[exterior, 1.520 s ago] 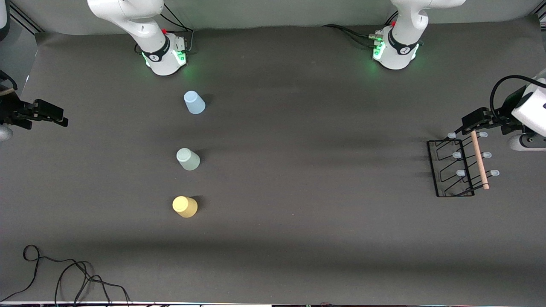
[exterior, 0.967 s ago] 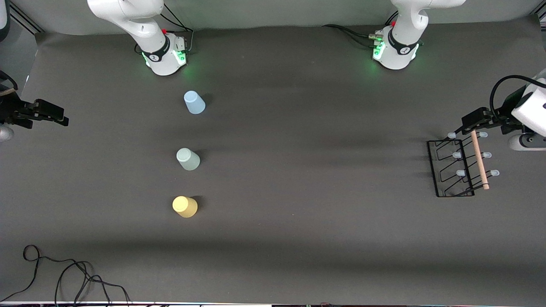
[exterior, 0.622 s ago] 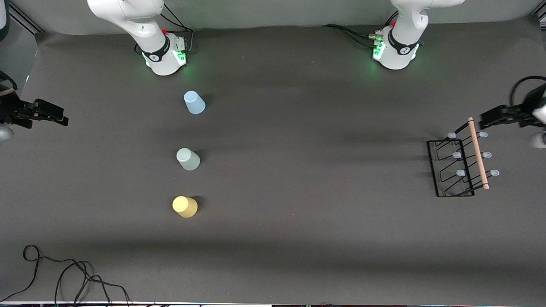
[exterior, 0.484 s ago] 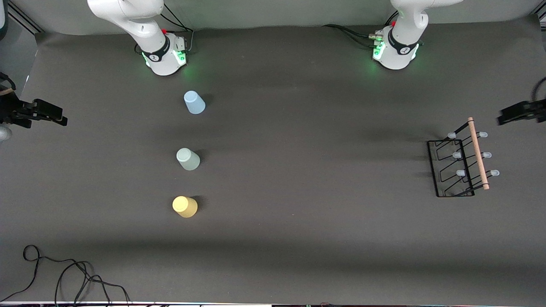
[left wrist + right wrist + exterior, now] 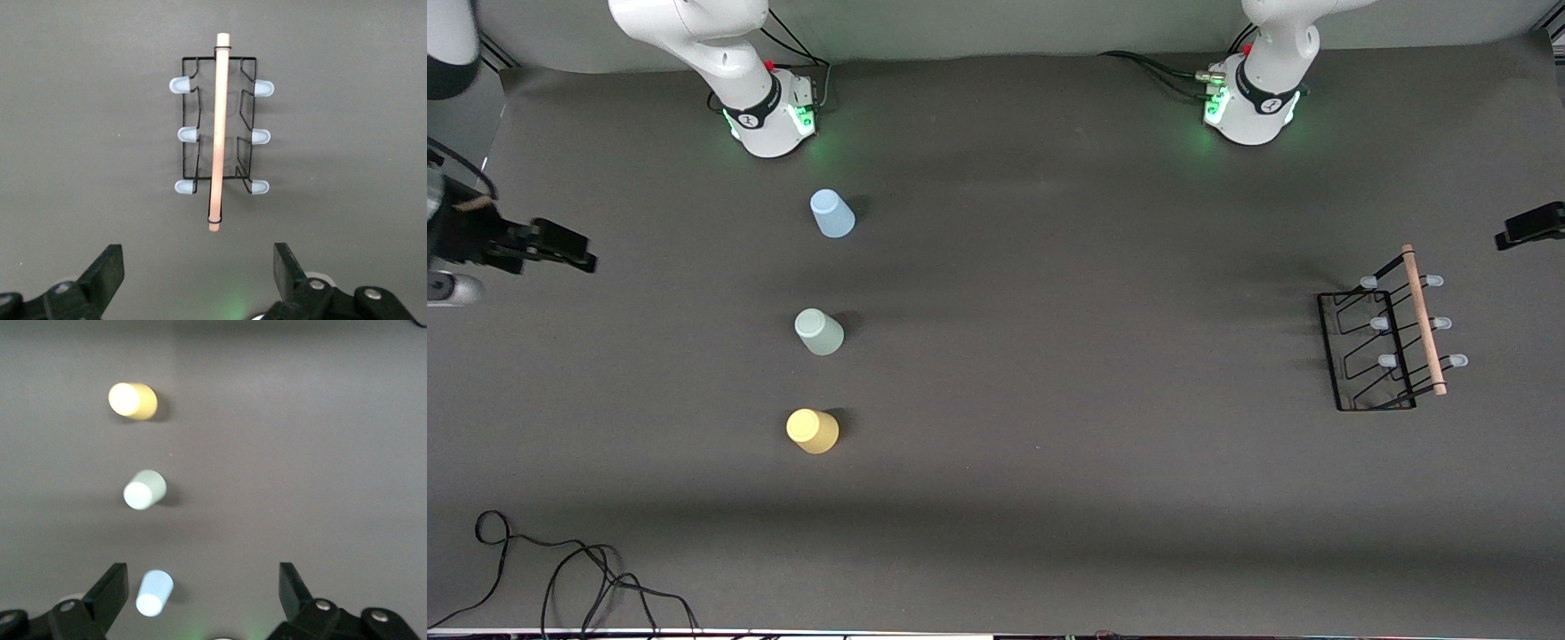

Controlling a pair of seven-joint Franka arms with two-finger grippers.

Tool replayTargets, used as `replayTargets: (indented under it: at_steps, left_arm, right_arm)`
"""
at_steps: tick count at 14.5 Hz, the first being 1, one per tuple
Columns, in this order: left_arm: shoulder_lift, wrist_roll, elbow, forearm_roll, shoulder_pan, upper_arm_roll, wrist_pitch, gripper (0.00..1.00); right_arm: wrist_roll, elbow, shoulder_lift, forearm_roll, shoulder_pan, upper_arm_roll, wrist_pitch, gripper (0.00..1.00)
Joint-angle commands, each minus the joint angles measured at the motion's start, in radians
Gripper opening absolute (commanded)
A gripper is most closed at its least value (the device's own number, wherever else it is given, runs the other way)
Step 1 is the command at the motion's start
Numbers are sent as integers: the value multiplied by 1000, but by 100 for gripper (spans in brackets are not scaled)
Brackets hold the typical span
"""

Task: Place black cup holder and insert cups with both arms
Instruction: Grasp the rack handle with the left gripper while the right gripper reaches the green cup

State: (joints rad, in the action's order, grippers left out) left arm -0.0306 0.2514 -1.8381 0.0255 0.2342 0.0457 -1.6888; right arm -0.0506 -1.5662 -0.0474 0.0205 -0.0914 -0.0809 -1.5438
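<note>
Front view. One dark table (image 5: pixel 1049 498). Three cups stand upside down in a single row toward the right arm's end: light blue cup (image 5: pixel 831 214) nearest the robot bases, pale green cup (image 5: pixel 819 332) in the middle, yellow cup (image 5: pixel 812 431) nearest the camera, each well apart from the next. One black cup holder (image 5: pixel 1383 342) sits near the table edge at the left arm's end, with one wooden rod along its top and six pale blue prong caps. The wide middle of the table between cups and holder is bare. One loose cable (image 5: pixel 560 569) lies at the near corner by the right arm's end. Right gripper (image 5: pixel 560 249) hangs over its table edge; left gripper (image 5: pixel 1529 227) is at its own edge.

Left wrist view. Left gripper (image 5: pixel 199 280), jaws apart, holding nothing, above the holder (image 5: pixel 219 130).

Right wrist view. Right gripper (image 5: pixel 203 597), jaws apart, holding nothing; all three cups in sight on the table.
</note>
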Motion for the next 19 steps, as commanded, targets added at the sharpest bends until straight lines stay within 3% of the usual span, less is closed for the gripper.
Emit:
replayTargets:
  at_steps: [1,5,11,16,18,19]
  left_arm:
    - [-45,-14,-142,7,-25,2,-133,100]
    - [-5,-43,-226,7,-76,0,-291,100]
    - [125,-41,-233,39,-79,2,-417,100]
    - [196,-41,-233,63,-75,5,-469,100]
    - [207,-40,-233,63,-75,6,-480,99]
    - [208,-38,-233,63,-75,8,-480,92]
  right_arm:
    - [-89,-63,-14,50,-33,-3,-88,100]
    - [-266,-283,12,49,-148,-3,-307,100]
    - [-380,-609,26,50,-232,-2,-695,100]
    - [-379,-597,44,50,-231,-8,-675,100]
    - [-377,-516,44,49,-228,-11,-572,100]
    - [-377,-482,32,45,-226,-11,-546,100]
